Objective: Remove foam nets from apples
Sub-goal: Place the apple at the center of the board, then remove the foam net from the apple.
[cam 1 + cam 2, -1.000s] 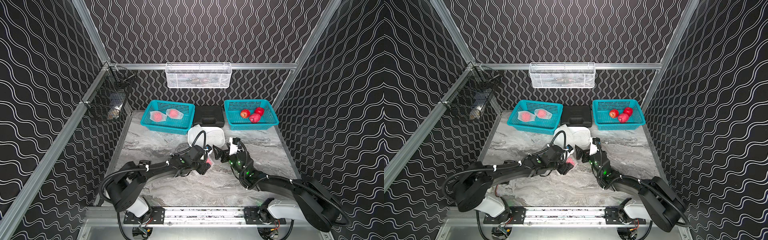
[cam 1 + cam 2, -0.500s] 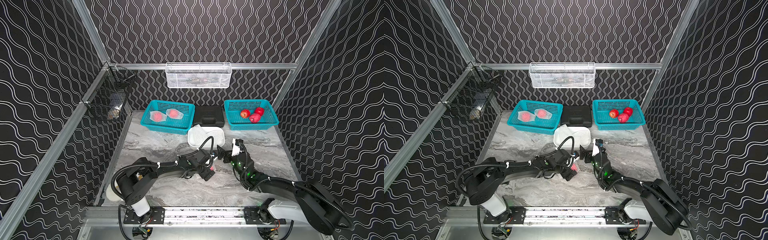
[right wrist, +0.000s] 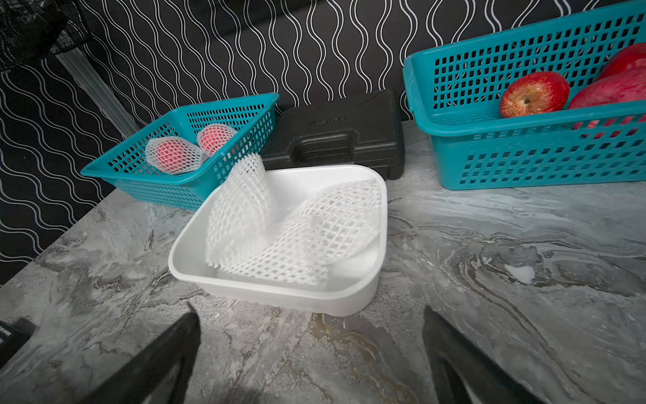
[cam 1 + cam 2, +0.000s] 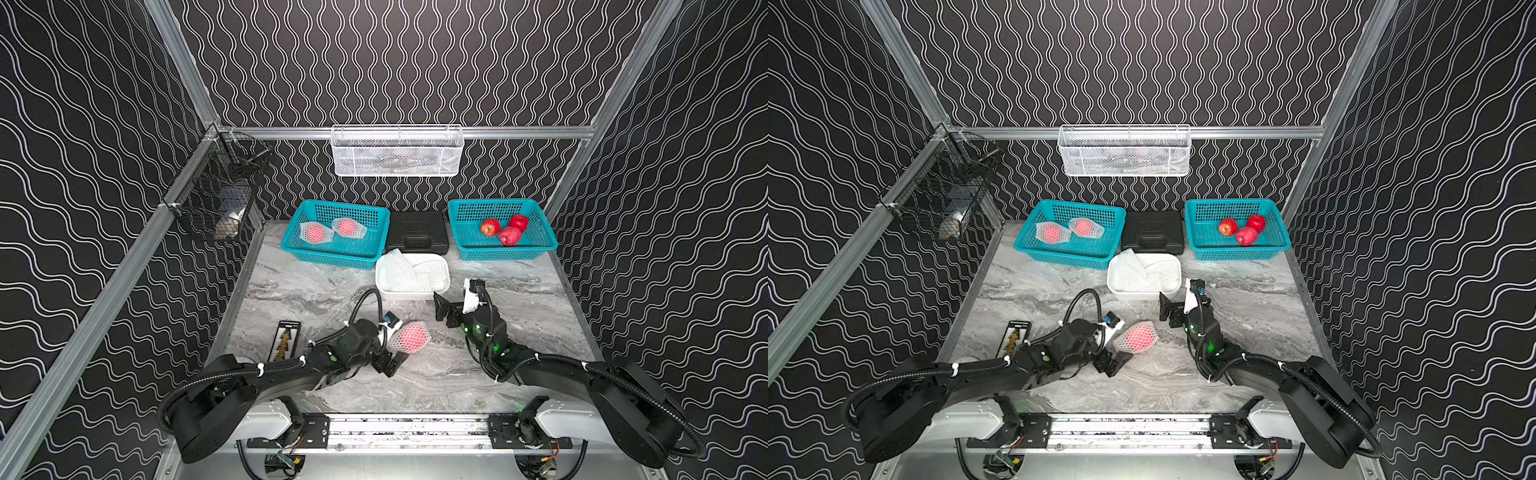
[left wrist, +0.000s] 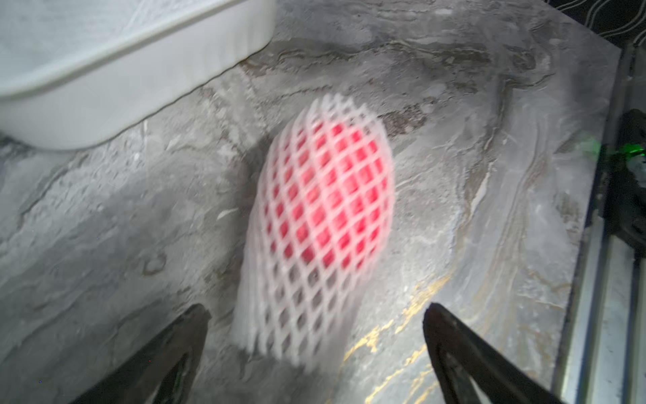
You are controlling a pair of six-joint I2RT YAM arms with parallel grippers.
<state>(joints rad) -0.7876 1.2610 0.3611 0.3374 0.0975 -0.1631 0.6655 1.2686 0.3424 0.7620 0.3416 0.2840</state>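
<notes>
From the left wrist we see the left gripper (image 5: 316, 309) spread wide. Its jaws stand either side of the loose tail of a net (image 5: 297, 314), and we see no contact with it. The net sheathes a red apple (image 5: 332, 196) that lies on the marble table (image 5: 105, 227), just short of a white tub (image 5: 122, 94). This picture is blurred.

From the right wrist, the right gripper (image 3: 309, 314) is spread as wide and holds nothing; bare table lies between its jaws. It faces the tub, where empty nets (image 3: 297, 238) lie piled, one rising above the rim. A black case (image 3: 335, 140) lies behind the tub.

In both top views we find the apple (image 4: 411, 336) (image 4: 1139, 337) mid-table in its net, the tail end between the left gripper's jaws. The right gripper is near, apart from the apple, by the tub's front corner. At the back, the left basket (image 4: 332, 257) holds two netted apples (image 4: 316, 232) and the right basket (image 4: 503, 252) three bare apples (image 4: 509, 236), with the case between them. A dark strip (image 4: 284, 343) lies near the table's left edge. A white wire basket (image 4: 397, 151) hangs on the back rail, a black wire basket (image 4: 216, 203) on the left wall.
</notes>
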